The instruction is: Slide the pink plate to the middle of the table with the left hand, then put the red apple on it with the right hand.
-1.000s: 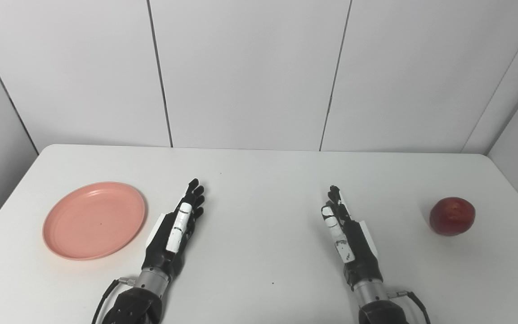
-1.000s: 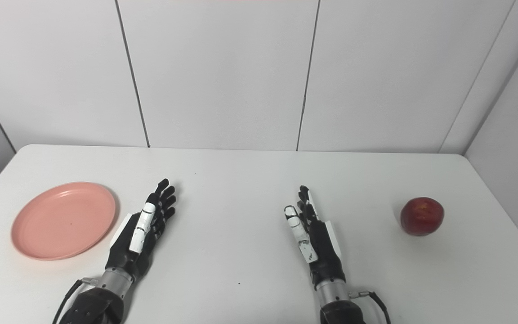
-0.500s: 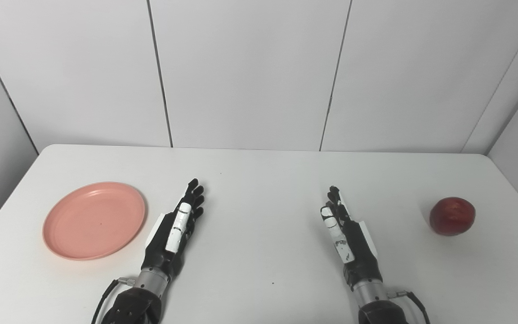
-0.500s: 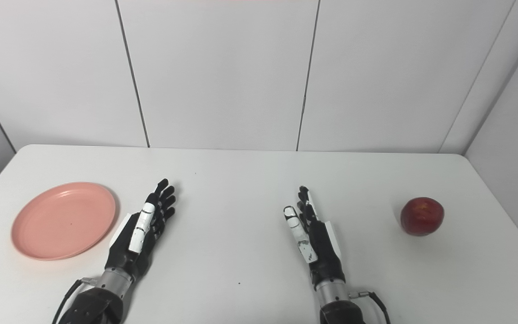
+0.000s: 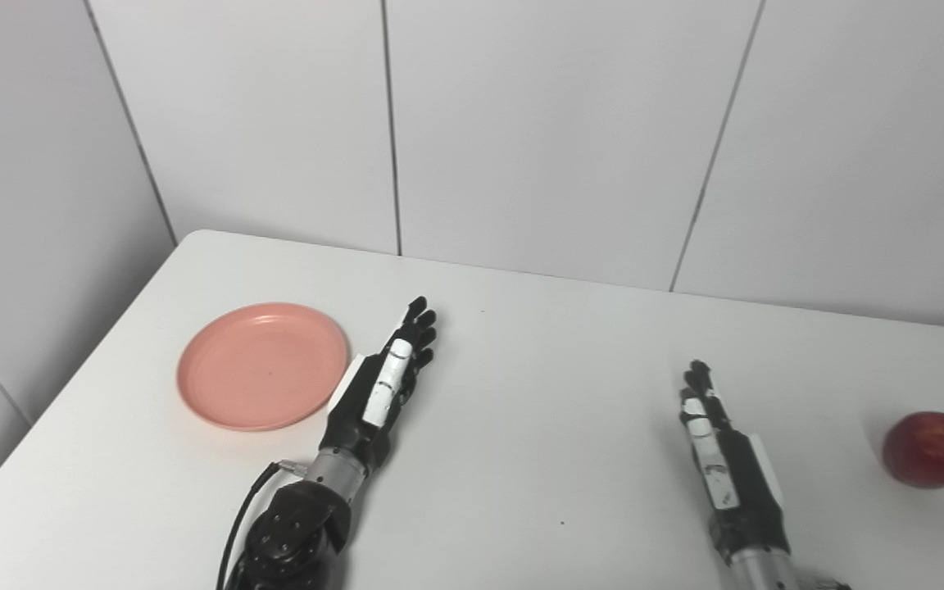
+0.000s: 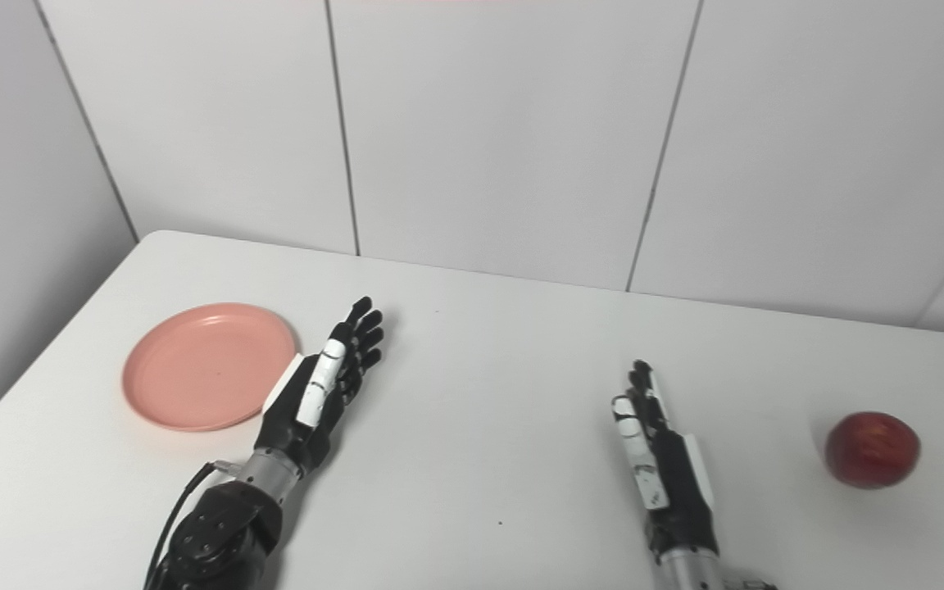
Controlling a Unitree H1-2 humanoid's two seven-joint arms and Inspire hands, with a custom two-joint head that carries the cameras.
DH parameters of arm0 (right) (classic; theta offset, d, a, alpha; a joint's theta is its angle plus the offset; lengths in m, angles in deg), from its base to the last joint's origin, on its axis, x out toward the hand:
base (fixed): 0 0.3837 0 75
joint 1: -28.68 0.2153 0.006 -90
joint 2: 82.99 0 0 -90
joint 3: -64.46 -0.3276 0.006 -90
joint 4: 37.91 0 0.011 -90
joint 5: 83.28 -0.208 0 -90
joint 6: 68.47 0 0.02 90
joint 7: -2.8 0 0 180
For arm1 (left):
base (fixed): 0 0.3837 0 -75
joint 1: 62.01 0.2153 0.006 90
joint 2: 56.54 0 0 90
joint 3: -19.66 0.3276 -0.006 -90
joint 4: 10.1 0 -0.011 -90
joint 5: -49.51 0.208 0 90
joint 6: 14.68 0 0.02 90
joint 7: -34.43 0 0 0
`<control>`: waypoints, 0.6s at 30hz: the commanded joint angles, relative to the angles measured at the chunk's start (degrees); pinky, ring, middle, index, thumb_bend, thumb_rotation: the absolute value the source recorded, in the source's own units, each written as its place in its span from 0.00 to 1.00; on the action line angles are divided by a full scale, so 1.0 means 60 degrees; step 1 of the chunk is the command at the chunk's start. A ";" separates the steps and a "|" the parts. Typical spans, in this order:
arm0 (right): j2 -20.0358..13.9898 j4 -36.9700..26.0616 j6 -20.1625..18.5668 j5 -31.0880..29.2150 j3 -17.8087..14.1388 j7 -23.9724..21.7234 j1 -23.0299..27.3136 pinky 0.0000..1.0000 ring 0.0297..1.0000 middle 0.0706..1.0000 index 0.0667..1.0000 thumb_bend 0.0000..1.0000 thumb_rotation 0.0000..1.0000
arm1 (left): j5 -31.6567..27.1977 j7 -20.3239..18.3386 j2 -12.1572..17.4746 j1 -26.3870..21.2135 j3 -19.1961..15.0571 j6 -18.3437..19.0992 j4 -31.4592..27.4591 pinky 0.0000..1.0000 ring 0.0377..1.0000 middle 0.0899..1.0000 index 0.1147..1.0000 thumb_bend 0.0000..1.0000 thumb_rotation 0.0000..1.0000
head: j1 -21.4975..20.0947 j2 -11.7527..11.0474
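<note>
two hands on the white desk [image 5: 537, 426], both flat and released, fingers straight and spread a little, holding nothing.

left hand [image 5: 378, 392] lies palm-side inward, edge up, just right of the pink plate [image 5: 263, 365]. plate sits on the left part of the desk, flat, rim up. the heel of the hand is right at the plate's right rim; in the right eye view the white side plate of the hand overlaps the rim line, so contact vs. a thin gap can't be told. left fingers [image 5: 416, 326] point away from the robot, past the plate's far-right edge, clear of it.

right hand [image 6: 664, 455] lies right of centre, fingers [image 6: 642, 385] pointing away and slightly left. red apple [image 6: 872, 449] sits well apart from it, off to the right near the desk's right edge, upright on the surface with a soft shadow on its left side. bare desk between apple and hand.

hidden / cut off: right forearm is cropped by the bottom edge just below the wrist. left arm shows only to a black joint housing with a cable [image 5: 236, 524] looping out on its left, then cropped. palm sides of both hands aren't visible. desk's near edge and right edge run out of frame.
</note>
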State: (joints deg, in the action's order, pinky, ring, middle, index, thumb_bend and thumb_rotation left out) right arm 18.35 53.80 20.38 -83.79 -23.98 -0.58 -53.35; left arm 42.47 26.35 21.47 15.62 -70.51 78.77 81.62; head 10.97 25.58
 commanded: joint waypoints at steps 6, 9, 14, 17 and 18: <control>-0.0225 0.0307 0.1070 -0.0704 -0.0218 -0.0506 0.0228 1.00 1.00 1.00 1.00 0.65 0.92 | 0.0026 -0.0006 0.0392 -0.0627 -0.0183 -0.0065 -0.0757 1.00 1.00 1.00 1.00 0.71 1.00 | 0.0404 -0.0116; -0.0252 0.0376 0.1178 -0.0695 -0.0249 -0.0538 0.0214 1.00 1.00 1.00 1.00 0.66 0.92 | 0.0023 0.0074 0.0576 -0.0636 -0.0292 0.0219 -0.1065 1.00 1.00 1.00 1.00 0.74 1.00 | 0.0640 -0.0270; -0.0279 0.0453 0.1250 -0.0547 -0.0260 -0.0463 0.0174 1.00 1.00 1.00 1.00 0.66 0.93 | -0.0138 0.0116 0.0859 -0.0632 -0.0612 0.0274 -0.1387 1.00 1.00 1.00 1.00 0.72 1.00 | 0.0802 -0.0401; -0.0267 0.0429 0.1213 -0.0578 -0.0308 -0.0447 0.0187 1.00 1.00 1.00 1.00 0.65 0.92 | -0.0304 0.0032 0.1041 -0.0686 -0.0864 0.0185 -0.1312 1.00 1.00 1.00 1.00 0.76 1.00 | 0.0877 -0.0404; -0.0263 0.0429 0.1200 -0.0578 -0.0322 -0.0433 0.0199 1.00 1.00 1.00 1.00 0.65 0.91 | -0.0327 0.0011 0.1093 -0.0710 -0.0928 0.0149 -0.1269 1.00 1.00 1.00 1.00 0.77 1.00 | 0.0877 -0.0404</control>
State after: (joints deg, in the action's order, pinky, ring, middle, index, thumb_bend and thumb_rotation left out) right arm 17.14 56.15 24.34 -86.94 -25.24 -3.20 -52.90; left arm 41.09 26.65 26.94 14.00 -75.52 81.24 75.05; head 16.26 23.12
